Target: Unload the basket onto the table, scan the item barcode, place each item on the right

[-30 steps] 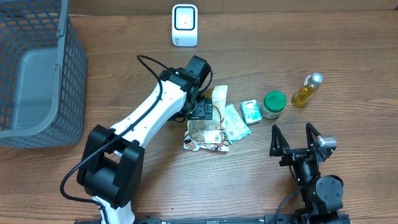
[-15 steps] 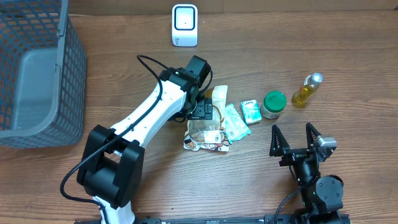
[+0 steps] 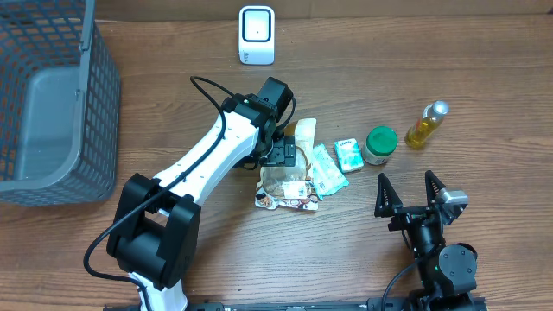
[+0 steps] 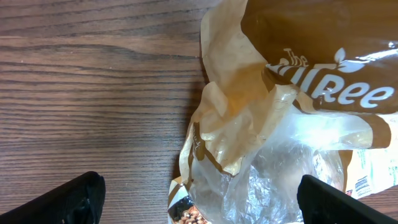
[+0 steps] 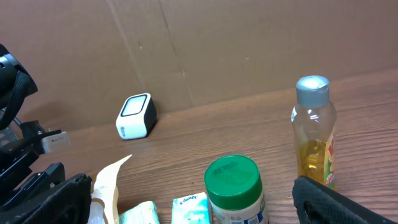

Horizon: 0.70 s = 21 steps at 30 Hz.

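Bag of snacks, crumpled brown and clear film, lies flat on the counter nearer the arms than the scanner and slightly to its right. Its long axis runs roughly toward and away from the scanner: the brown end faces the scanner and the printed end faces the arm bases.

The left end effector hangs just above the bag's scanner-side half, jaws spread wide and gripping nothing. In the wrist view both fingers straddle the film.

Bare wood lies between the scanner and the bag, and more stretches left of the scanner to a grey mesh basket, whose solid grey floor shows.

Right of the scanner and nearer the arms, a pale packet touches the bag. Beyond it sit a tissue pack, a jar with its green lid on, and an upright capped bottle holding yellow liquid.

Nearer the arms still, the right end effector stands apart from everything, also spread open.
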### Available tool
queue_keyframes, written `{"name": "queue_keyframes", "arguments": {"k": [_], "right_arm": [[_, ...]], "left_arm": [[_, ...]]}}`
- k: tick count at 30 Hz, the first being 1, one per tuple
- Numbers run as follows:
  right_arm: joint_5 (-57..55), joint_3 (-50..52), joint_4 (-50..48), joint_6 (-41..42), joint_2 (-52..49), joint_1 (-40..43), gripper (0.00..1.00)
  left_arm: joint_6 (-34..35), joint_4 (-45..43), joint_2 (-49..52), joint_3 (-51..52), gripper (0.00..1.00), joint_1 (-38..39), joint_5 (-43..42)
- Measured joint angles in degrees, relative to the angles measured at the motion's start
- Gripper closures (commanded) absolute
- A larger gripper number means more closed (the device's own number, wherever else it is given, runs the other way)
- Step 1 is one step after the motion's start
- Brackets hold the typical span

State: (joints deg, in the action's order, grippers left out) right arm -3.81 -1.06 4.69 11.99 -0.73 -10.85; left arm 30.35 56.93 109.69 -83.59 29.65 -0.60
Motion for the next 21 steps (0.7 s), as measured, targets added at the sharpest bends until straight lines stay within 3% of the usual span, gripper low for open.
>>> {"name": "queue_keyframes", "arguments": {"k": [21], "right_arm": [[0.0, 0.0, 0.0, 0.0, 0.0, 0.0, 0.0]], "left_arm": [[0.0, -0.3, 0.0, 0.0, 0.0, 0.0, 5.1]]}}
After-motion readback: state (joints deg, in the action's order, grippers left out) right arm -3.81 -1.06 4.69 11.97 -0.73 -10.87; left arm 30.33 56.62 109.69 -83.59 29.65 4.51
